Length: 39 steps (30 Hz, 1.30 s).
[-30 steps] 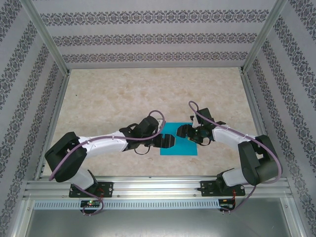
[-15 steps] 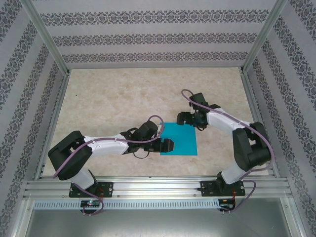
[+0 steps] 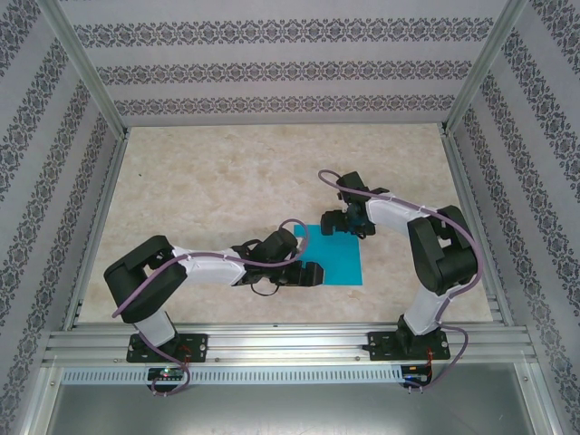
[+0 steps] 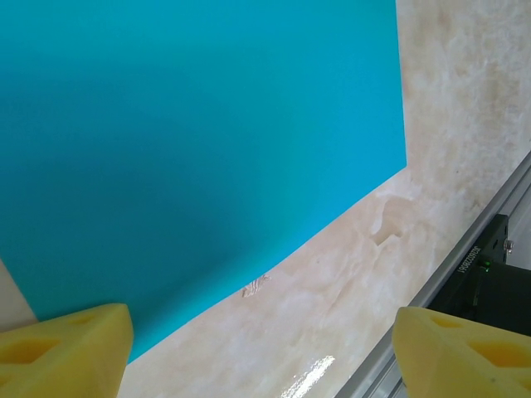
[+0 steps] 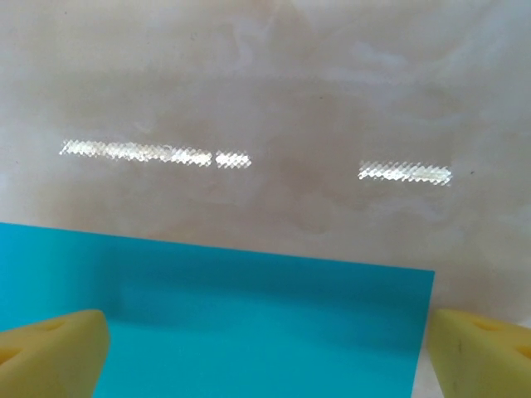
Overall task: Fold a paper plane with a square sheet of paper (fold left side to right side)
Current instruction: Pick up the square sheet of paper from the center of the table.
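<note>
The left tool (image 3: 309,274) sits low at the near-left edge of the sheet (image 3: 337,258), its yellow pads (image 4: 66,342) spread wide and holding nothing. The teal sheet lies flat on the surface (image 3: 227,172), between the arms. The right tool (image 3: 337,223) hangs over the sheet's far edge, jaws wide, empty.

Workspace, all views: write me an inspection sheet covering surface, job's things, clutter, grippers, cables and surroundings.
Surface: glossy beige marbled tabletop, with light reflections.
Job's things: square sheet of thin teal-blue paper lying on the tabletop, no crease seen; no plane yet.
Clutter: nothing seen.
Grippers: left gripper at the sheet's near left edge, right gripper at its far edge; both open, holding nothing.
Cables: purple cable looped along each arm.
Surroundings: patterned grey-and-white walls; aluminium frame rails.
</note>
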### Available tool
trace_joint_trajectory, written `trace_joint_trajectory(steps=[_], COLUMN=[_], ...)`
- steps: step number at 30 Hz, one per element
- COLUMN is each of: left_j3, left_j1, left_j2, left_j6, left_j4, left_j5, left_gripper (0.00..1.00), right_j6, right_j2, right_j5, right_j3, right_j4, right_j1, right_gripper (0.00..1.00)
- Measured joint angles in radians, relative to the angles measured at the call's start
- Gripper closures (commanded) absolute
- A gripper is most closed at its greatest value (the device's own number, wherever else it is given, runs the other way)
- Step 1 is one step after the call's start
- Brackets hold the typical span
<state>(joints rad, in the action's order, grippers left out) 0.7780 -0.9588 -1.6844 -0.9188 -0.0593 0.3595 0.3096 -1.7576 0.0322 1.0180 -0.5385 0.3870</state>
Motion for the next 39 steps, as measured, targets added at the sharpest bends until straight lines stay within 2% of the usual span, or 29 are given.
trace_joint_trajectory(steps=[5, 10, 16, 20, 23, 26, 28, 33, 36, 39], left_j3=[0.008, 0.015, 0.016, 0.017, 0.017, 0.011, -0.010, -0.075, -0.093, -0.090], left_j1=[0.000, 0.000, 0.000, 0.000, 0.002, 0.018, 0.049, 0.218, 0.316, 0.374], left_j2=[-0.005, -0.009, -0.009, -0.008, 0.002, 0.056, 0.131, 0.371, 0.459, 0.480], left_j6=[0.000, 0.000, 0.000, 0.001, 0.009, 0.026, 0.036, 0.074, 0.105, 0.143], left_j4=[0.008, 0.019, 0.022, 0.023, 0.031, 0.067, 0.082, 0.106, 0.121, 0.129], left_j5=[-0.002, -0.002, -0.002, -0.003, -0.018, -0.036, -0.039, -0.028, 0.002, 0.058], left_gripper=[0.17, 0.17, 0.17, 0.17, 0.15, 0.13, 0.11, 0.07, 0.06, 0.05], right_j6=[0.014, 0.036, 0.037, 0.041, 0.058, 0.083, 0.113, 0.174, 0.212, 0.255], right_j2=[0.035, 0.078, 0.084, 0.085, 0.100, 0.137, 0.165, 0.245, 0.301, 0.372], right_j5=[0.018, 0.093, 0.127, 0.167, 0.226, 0.319, 0.384, 0.521, 0.600, 0.676], right_j3=[-0.040, -0.080, -0.087, -0.090, -0.111, -0.167, -0.217, -0.306, -0.326, -0.336], right_j4=[0.030, 0.029, 0.006, -0.008, 0.006, 0.069, 0.129, 0.270, 0.346, 0.424], right_j1=[0.032, 0.072, 0.076, 0.076, 0.064, 0.027, -0.010, -0.077, -0.109, -0.139], right_gripper=[0.02, 0.03, 0.24, 0.48, 0.62, 0.69, 0.72, 0.76, 0.77, 0.77])
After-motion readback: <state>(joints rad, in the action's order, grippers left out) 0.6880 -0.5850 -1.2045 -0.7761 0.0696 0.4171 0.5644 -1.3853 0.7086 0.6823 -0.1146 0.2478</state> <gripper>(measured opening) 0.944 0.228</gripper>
